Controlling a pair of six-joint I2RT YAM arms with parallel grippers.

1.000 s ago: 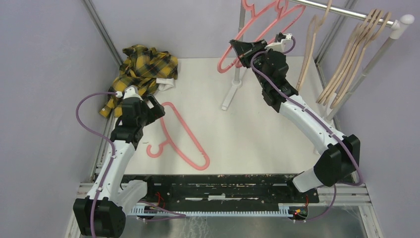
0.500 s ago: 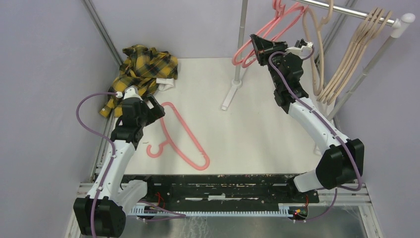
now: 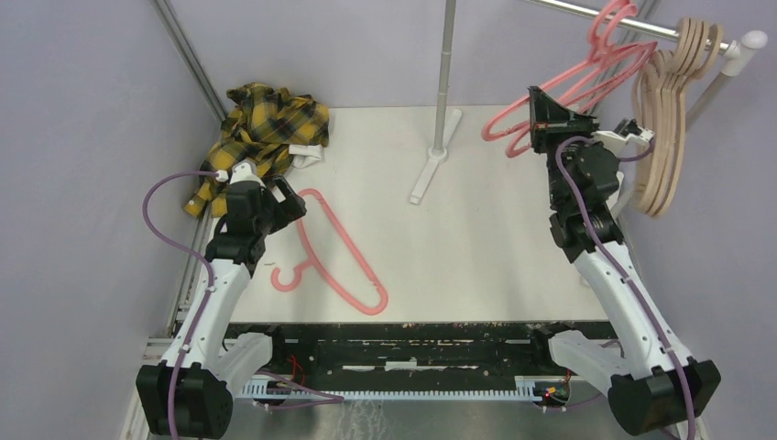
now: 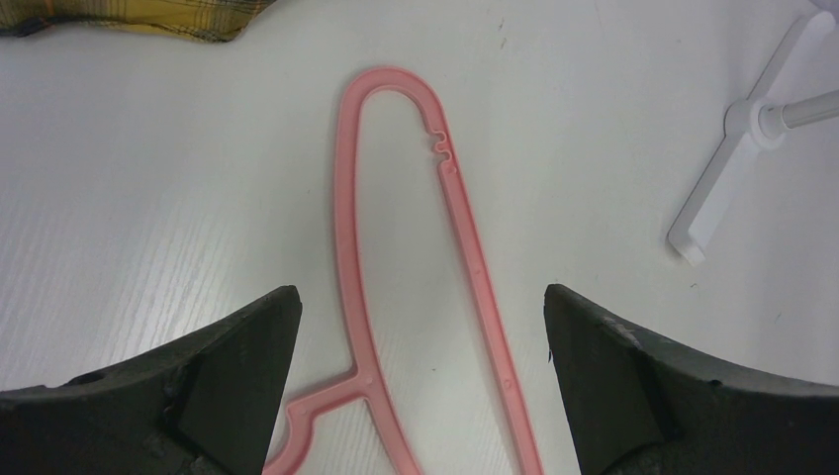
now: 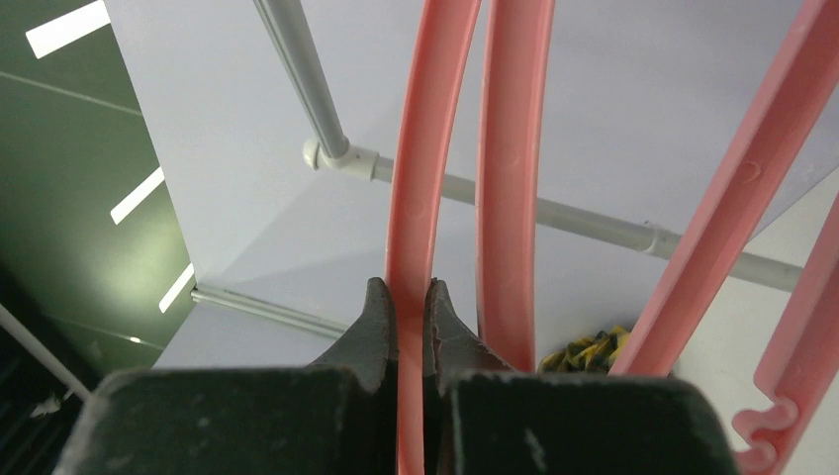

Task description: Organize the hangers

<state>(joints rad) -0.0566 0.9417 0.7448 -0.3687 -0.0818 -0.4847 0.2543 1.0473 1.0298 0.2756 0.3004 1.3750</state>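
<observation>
A pink hanger (image 3: 339, 252) lies flat on the white table; in the left wrist view it (image 4: 475, 267) runs between my fingers. My left gripper (image 3: 286, 203) hovers above its rounded end, open and empty. My right gripper (image 3: 541, 115) is raised at the back right and shut on the bar of a pink hanger (image 5: 414, 198). Two pink hangers (image 3: 586, 87) hang by their hooks on the metal rail (image 3: 568, 9). Several beige hangers (image 3: 664, 137) hang bunched at the rail's right end.
A yellow plaid shirt (image 3: 266, 128) lies crumpled at the table's back left corner. The rack's white upright post (image 3: 446, 73) and its foot (image 3: 426, 174) stand at the back middle. Purple walls close in on both sides.
My right arm has swung right, sliding the pink hangers along the rail toward the beige ones, which are now bunched at the right end. The left arm has not moved.
</observation>
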